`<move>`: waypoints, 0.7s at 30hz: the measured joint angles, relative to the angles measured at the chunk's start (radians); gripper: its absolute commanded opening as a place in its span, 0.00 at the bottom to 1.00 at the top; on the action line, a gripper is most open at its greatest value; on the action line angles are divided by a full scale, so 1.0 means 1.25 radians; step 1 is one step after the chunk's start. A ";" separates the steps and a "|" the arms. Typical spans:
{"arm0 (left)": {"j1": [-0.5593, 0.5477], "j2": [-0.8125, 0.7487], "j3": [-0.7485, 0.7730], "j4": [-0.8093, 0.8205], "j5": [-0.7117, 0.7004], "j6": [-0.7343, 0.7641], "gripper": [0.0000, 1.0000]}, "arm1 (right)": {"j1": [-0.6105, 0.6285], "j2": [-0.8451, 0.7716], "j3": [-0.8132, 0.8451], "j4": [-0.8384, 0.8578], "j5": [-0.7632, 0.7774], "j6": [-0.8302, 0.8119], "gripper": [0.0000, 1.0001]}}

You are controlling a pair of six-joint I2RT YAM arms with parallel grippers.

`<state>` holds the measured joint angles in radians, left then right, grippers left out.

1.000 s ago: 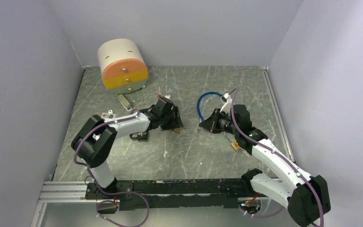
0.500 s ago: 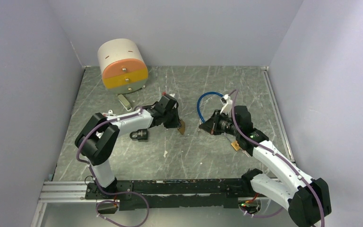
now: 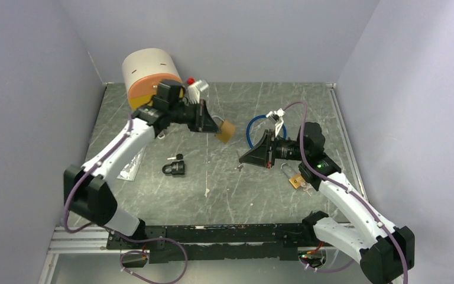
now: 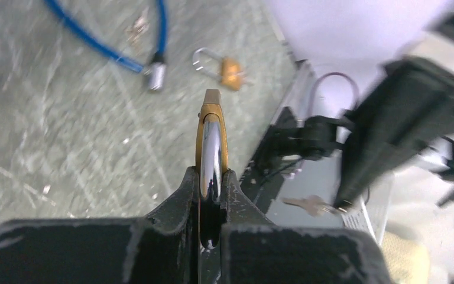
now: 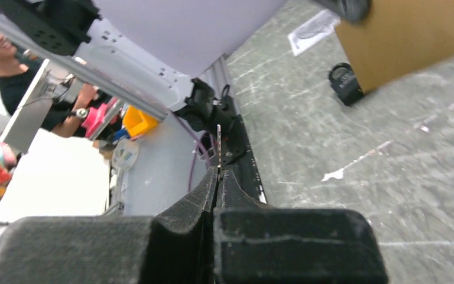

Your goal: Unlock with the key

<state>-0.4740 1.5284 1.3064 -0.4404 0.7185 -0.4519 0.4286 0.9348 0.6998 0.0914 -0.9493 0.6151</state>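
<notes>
Gripping brass padlock (image 3: 225, 131) by its chrome shackle (image 4: 211, 155) w/ L gripper (image 3: 213, 124), squeezing narrow on the steel, leaving lock body sticking out past the fingertips. Holding it up off the table (image 3: 224, 195), back-left area, just R of cream drum (image 3: 152, 80) w/ orange & yellow drawer fronts. Showing same grip in L wrist view: wedging shackle between the pads of L gripper (image 4: 211, 180), pointing padlock (image 4: 212, 109) edge-on, away from cam.

Pinching key (image 5: 219, 145) w/ R gripper (image 5: 217, 177), closing fully on it, letting blade poke out past the tips, edge-on in R wrist view. Hovering R gripper (image 3: 242, 158) approx mid-table, aiming L toward the padlock, sitting near it but apart, not touching. Appearing in L wrist view too: carrying key (image 4: 310, 205) at tip of R gripper (image 4: 344, 204), below & R of the padlock. Not yet entering lock; can't make out keyhole from any view.

Lying on table: black padlock (image 3: 174, 169) L of centre; small brass padlock (image 3: 296, 180) just beside R arm (image 3: 343, 198); blue cable lock (image 3: 259, 127) behind R gripper; printed label (image 3: 131, 167) next to L arm (image 3: 121, 148).
</notes>
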 measured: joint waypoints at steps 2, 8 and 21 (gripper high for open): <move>0.025 -0.038 0.055 -0.017 0.068 0.012 0.02 | 0.000 0.000 0.015 0.020 -0.042 0.015 0.00; 0.032 -0.101 0.164 -0.082 0.245 0.016 0.02 | 0.000 0.010 0.060 0.076 -0.146 0.057 0.00; 0.030 -0.169 0.152 -0.034 0.386 -0.063 0.03 | 0.039 0.043 0.232 -0.026 -0.196 0.018 0.00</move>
<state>-0.4370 1.3167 1.4960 -0.4835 1.2015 -0.5308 0.4778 0.9890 0.9901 0.0586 -1.1946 0.6376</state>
